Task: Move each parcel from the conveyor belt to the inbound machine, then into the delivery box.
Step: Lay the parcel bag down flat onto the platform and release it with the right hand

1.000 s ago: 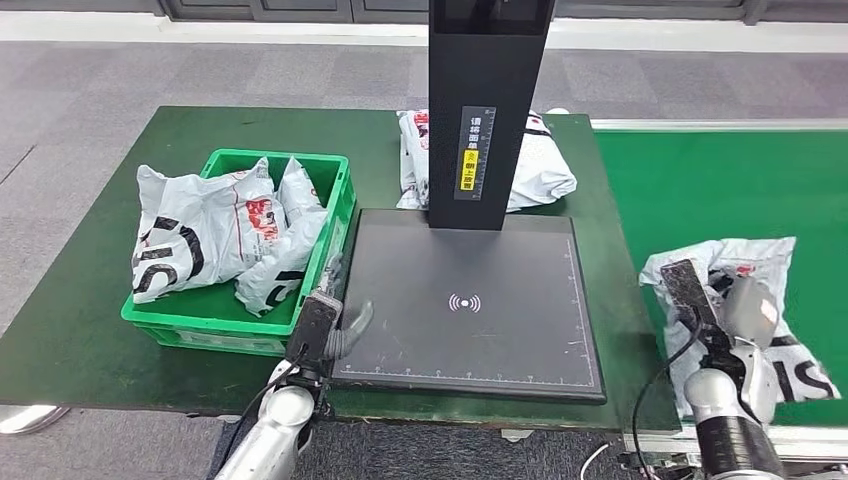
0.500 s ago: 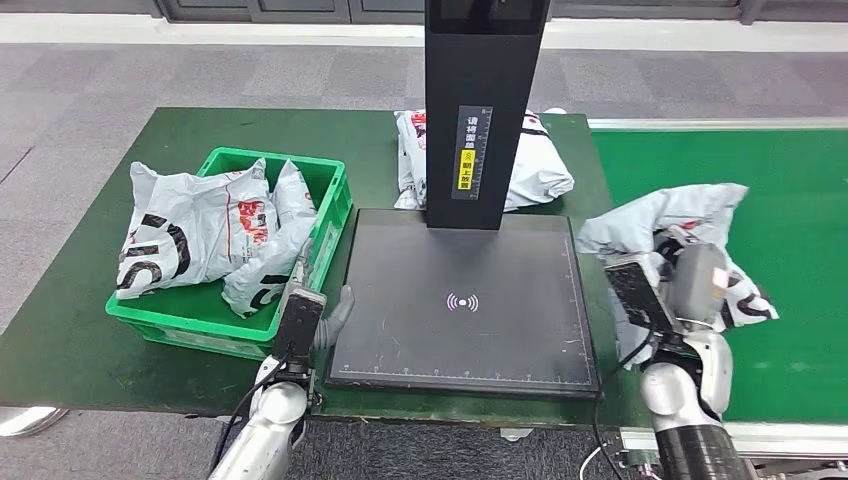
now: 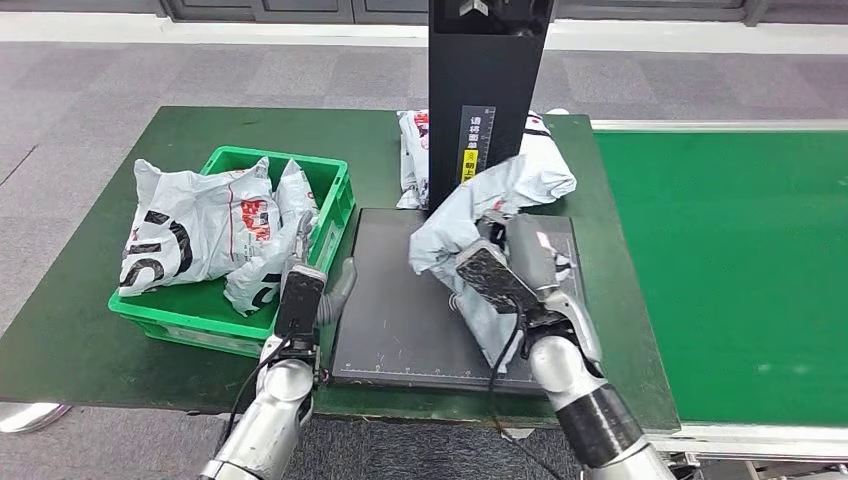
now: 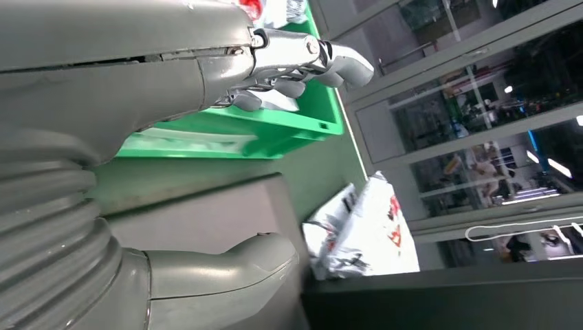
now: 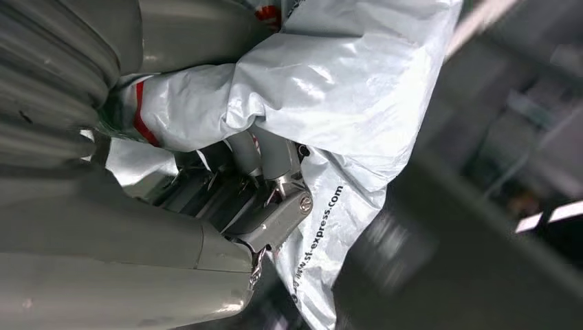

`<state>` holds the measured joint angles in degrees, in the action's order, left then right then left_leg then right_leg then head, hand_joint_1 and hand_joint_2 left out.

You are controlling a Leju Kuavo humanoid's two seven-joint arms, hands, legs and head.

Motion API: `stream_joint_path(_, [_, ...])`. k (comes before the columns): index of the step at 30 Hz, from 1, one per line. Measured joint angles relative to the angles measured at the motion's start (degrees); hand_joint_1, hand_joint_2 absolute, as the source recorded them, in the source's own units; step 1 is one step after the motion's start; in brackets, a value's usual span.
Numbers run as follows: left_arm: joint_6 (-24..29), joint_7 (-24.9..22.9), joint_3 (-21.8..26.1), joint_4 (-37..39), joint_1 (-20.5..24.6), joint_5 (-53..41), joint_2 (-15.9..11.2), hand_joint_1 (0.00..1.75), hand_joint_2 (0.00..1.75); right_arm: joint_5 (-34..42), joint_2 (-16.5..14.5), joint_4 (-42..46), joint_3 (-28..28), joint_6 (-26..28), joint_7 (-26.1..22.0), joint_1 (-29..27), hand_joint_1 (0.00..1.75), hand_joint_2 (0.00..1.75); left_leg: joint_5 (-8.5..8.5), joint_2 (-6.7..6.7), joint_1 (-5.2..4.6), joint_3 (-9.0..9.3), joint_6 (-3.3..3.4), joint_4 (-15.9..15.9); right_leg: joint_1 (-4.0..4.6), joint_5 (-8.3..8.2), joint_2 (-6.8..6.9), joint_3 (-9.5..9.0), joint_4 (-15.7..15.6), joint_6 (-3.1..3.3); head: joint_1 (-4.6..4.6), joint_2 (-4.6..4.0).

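Your right hand [image 3: 520, 275] grips the bag [image 3: 470, 215] over the black pad [image 3: 400, 320]. Green box [image 3: 335, 205] is left of it, by your empty, open left hand [image 3: 325, 290].

The right arm reaches forward and inward from the lower right, its hand [image 3: 512, 262] gripping a parcel [image 3: 480, 215], fingers [image 5: 265, 155] dug into the plastic. The left arm comes up from below, its hand [image 3: 325, 285] holding nothing, fingers [image 4: 309, 58] extended, thumb apart.

floor: grey carpet tiles [image 3: 90, 70] | table: green-topped [image 3: 70, 340] | far wall: glazed doors [image 4: 474, 103]
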<state>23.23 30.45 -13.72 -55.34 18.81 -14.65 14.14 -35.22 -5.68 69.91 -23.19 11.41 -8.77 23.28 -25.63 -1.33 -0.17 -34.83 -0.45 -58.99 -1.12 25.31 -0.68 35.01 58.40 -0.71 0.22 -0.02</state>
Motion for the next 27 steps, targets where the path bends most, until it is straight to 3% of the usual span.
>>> stream_joint_path(2, [-0.04,0.31,-0.15,0.63,1.00,0.43,0.27,0.00,1.75,2.95,-1.16,-4.04,-1.34,-1.86,-1.64,2.25,1.74,1.75,0.03,0.00,0.00,0.00,-0.03,0.00,0.00,-0.02,0.00,0.00,0.00,0.01,0.00,0.01])
stream_joint_path(3, [-0.09,0.52,-0.26,0.96,1.51,0.67,0.34,0.00,1.75,4.29,-1.61,-6.07,-1.95,-2.87,-2.36,3.23,1.38,1.75,0.03,0.00,0.00,0.00,-0.04,0.00,0.00,-0.03,0.00,0.00,0.00,0.02,0.00,0.01])
stream_joint_path(6, [-0.28,1.20,-0.81,2.03,3.00,1.44,0.39,0.00,1.75,6.46,-2.46,-11.28,-3.74,-5.46,-3.21,5.39,0.07,1.75,0.03,-0.02,0.00,0.00,-0.04,0.00,0.00,-0.03,0.00,0.00,0.00,0.02,0.00,0.00])
stream_joint_path(7, [-0.29,1.47,-1.07,2.40,3.41,1.75,0.39,0.00,1.75,6.70,-2.59,-12.77,-4.34,-5.96,-3.17,5.85,0.00,1.31,0.03,-0.03,0.00,0.00,-0.04,0.00,0.00,-0.03,0.00,0.00,0.00,0.02,0.00,0.00])
stream_joint_path(10, [-0.01,2.26,-1.85,3.38,4.28,2.79,0.36,0.00,1.75,7.22,-2.67,-16.67,-5.73,-6.37,-3.12,6.42,0.00,0.00,0.03,-0.05,0.00,-0.01,-0.04,0.00,0.00,-0.03,0.01,0.00,-0.01,0.02,0.00,0.00])
stream_joint_path(13, [1.13,2.82,-2.57,4.02,4.58,3.33,0.28,0.00,1.75,6.97,-2.60,-19.60,-6.51,-4.74,-3.24,6.22,0.00,0.00,0.02,-0.04,0.00,-0.02,-0.04,0.00,0.00,-0.03,-0.01,0.02,-0.02,0.02,0.00,0.01])
stream_joint_path(19, [3.23,3.59,-3.21,4.26,4.48,3.81,-0.17,0.00,1.75,9.37,-2.56,-20.80,-6.80,4.43,-7.86,3.85,0.00,0.00,0.01,0.02,0.00,-0.04,-0.05,0.00,0.00,-0.02,-0.04,0.09,-0.02,0.02,0.00,0.00])
stream_joint_path(27, [3.51,6.01,-3.43,4.78,4.62,4.67,-0.42,0.00,1.75,15.33,-2.51,-20.80,-6.10,5.65,-14.12,1.54,0.00,0.00,0.01,0.05,0.00,-0.04,-0.05,0.00,0.00,-0.03,-0.09,0.12,-0.02,0.02,0.00,0.00])
